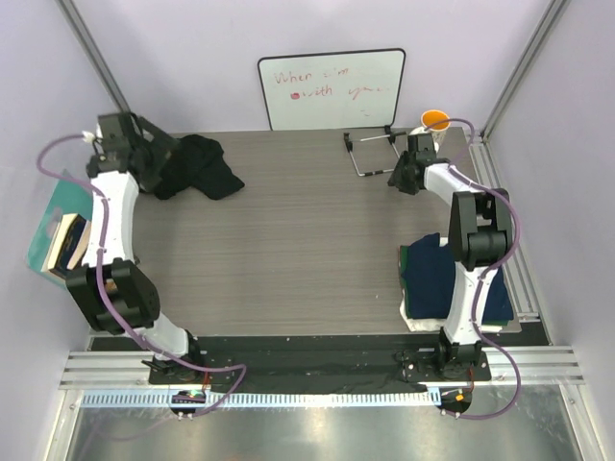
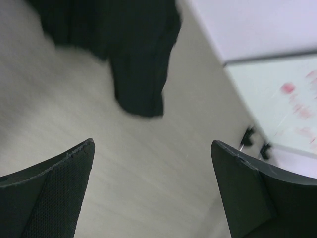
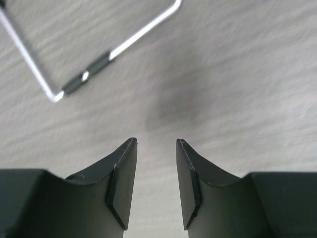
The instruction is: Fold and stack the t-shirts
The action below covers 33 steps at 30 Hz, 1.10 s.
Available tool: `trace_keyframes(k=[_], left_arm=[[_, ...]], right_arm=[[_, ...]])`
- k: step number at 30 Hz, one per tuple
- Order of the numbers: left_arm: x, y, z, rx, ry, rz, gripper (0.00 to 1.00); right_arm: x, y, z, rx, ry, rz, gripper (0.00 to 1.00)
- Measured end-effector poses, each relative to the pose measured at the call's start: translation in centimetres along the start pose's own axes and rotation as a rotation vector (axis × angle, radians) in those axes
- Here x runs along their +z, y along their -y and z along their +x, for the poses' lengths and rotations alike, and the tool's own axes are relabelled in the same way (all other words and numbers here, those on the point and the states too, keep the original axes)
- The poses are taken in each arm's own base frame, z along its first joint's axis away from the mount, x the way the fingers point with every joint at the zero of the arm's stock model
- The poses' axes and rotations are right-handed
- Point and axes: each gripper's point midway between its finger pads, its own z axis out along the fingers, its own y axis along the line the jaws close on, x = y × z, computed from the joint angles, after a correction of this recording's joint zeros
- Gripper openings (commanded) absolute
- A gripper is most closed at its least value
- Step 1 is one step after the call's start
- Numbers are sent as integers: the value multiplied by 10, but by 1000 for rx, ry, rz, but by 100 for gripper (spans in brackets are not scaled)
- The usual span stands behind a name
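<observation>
A crumpled black t-shirt (image 1: 204, 166) lies at the table's back left; in the left wrist view it (image 2: 129, 54) fills the top of the frame. My left gripper (image 1: 161, 165) hovers at its near-left edge, wide open (image 2: 152, 144), with only bare table between the fingers. Folded t-shirts are stacked at the right edge, a navy one (image 1: 434, 277) on top with green and white edges showing beneath. My right gripper (image 1: 399, 179) is at the back right, over bare table. It stands open (image 3: 156, 144) and holds nothing.
A bent wire stand (image 1: 370, 154) (image 3: 99, 59) lies just ahead of the right gripper. A whiteboard (image 1: 332, 88) leans on the back wall, with an orange-rimmed cup (image 1: 435, 120) to its right. Books (image 1: 62, 240) sit off the table's left edge.
</observation>
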Motion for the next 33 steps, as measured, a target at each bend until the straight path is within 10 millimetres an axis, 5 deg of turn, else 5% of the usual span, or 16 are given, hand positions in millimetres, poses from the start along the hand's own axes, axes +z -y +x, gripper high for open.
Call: trace_keyframes(k=[4, 9, 19, 25, 33], left_arm=[[-8, 27, -69, -5, 152, 40, 100], [1, 41, -115, -12, 241, 47, 100], [42, 11, -143, 9, 281, -72, 100], [87, 0, -148, 15, 305, -73, 100], [149, -24, -146, -31, 334, -123, 99]], right_arm=[[-15, -6, 18, -3, -34, -32, 42], [-31, -6, 23, 6, -42, -50, 42], [-89, -11, 14, 30, 36, -104, 41], [-99, 5, 53, 64, -36, -95, 40], [-107, 0, 49, 62, -26, -117, 43]])
